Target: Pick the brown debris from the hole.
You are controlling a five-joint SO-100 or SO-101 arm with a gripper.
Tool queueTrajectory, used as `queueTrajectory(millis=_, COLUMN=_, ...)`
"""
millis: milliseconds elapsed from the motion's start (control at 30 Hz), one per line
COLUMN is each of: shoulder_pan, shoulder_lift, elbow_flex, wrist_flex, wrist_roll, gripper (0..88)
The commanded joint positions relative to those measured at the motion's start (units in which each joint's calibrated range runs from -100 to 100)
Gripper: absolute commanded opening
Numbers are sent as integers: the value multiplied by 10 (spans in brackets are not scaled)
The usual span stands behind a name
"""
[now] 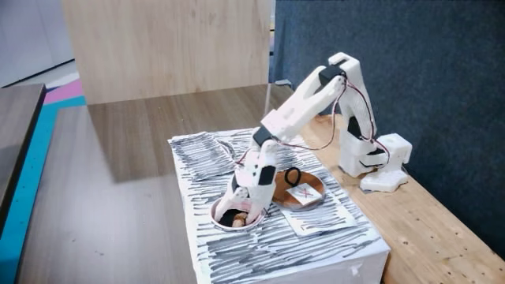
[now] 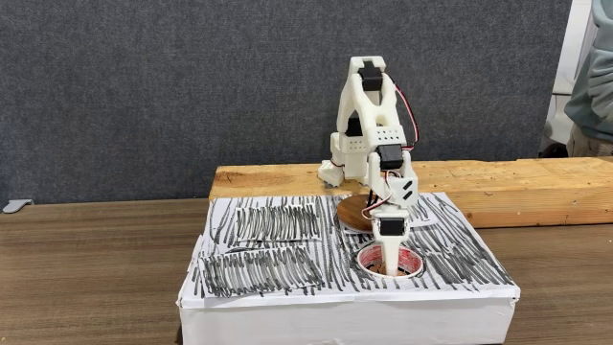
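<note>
While the pincer (image 1: 239, 214) dips into the hole (image 1: 218, 209) at lower centre, it is about half open. Best clench squarely on the brown debris (image 1: 234, 221), then lift straight up.

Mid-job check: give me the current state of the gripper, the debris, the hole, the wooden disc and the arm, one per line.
gripper: lowered into the hole, about half open.
brown debris: in the hole, not lifted out.
hole: open, pale rim exposed, gripper tip inside.
round wooden disc: lying flat on the scribbled box beside the hole, white X card on it.
arm: bent forward and down over the box.
</note>
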Motion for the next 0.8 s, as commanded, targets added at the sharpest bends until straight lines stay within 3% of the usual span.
queueTrajectory(millis=0, shoulder_pan=-3, shoulder_lift=62, elbow_flex=-10, wrist_flex=10, wrist_roll=-3, gripper=272)
queueTrajectory(millis=100, shoulder_pan=-3, shoulder_lift=62, elbow_flex=-10, wrist_flex=10, wrist_roll=-3, gripper=243)
queueTrajectory(millis=267, shoulder_pan=-3, shoulder_lift=62, elbow_flex=-10, wrist_flex=11, wrist_roll=-3, gripper=14)
queueTrajectory(millis=300, shoulder_pan=-3, shoulder_lift=62, elbow_flex=-10, wrist_flex=11, wrist_roll=-3, gripper=0)
queueTrajectory(millis=767, shoulder_pan=-2, shoulder_lift=42, elbow_flex=-11, wrist_flex=11, wrist_roll=2, gripper=9)
